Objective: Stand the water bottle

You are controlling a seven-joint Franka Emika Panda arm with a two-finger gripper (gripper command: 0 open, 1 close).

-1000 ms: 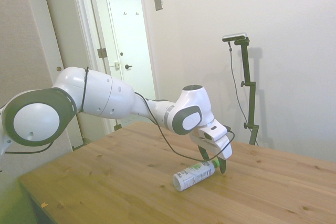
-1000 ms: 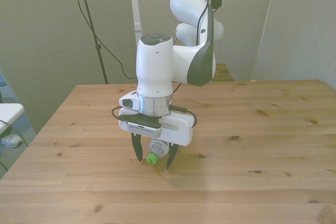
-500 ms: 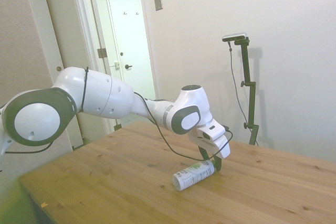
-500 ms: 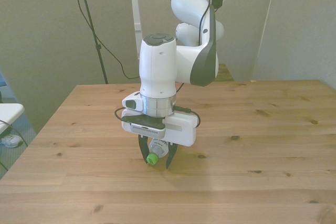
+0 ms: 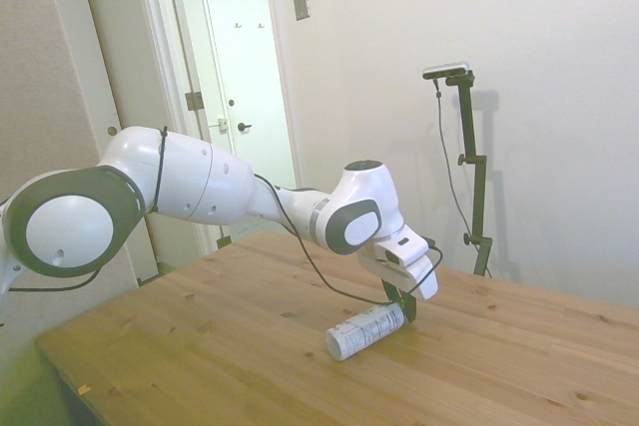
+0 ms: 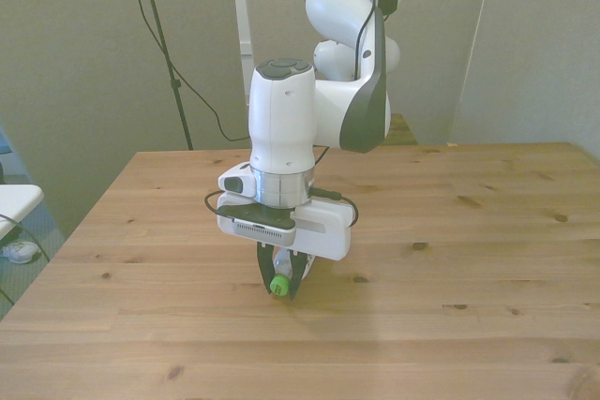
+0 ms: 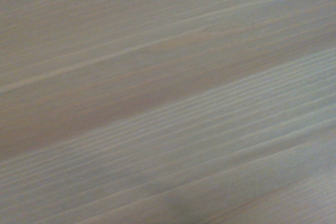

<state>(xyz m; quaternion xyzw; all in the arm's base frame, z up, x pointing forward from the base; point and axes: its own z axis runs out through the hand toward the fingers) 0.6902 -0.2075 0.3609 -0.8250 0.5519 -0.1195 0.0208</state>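
The water bottle (image 5: 363, 330) lies on its side on the wooden table (image 5: 220, 326), its flat base toward the side camera and its green cap (image 6: 278, 285) pointing at the front camera. My gripper (image 6: 280, 286) reaches down over the cap end, shut on the bottle's neck, with the dark fingers (image 5: 403, 304) pressed against either side just behind the cap. In the side view the neck is hidden behind the fingers. The wrist view holds only blurred wood grain (image 7: 168, 98).
The table runs off the bottom of the front view. A white door (image 5: 245, 67) and a plain wall stand beyond the table in the side view.
The fingers have closed from wide apart onto the bottle's neck. The bottle has rolled slightly, so that less of its green label shows in the side view.
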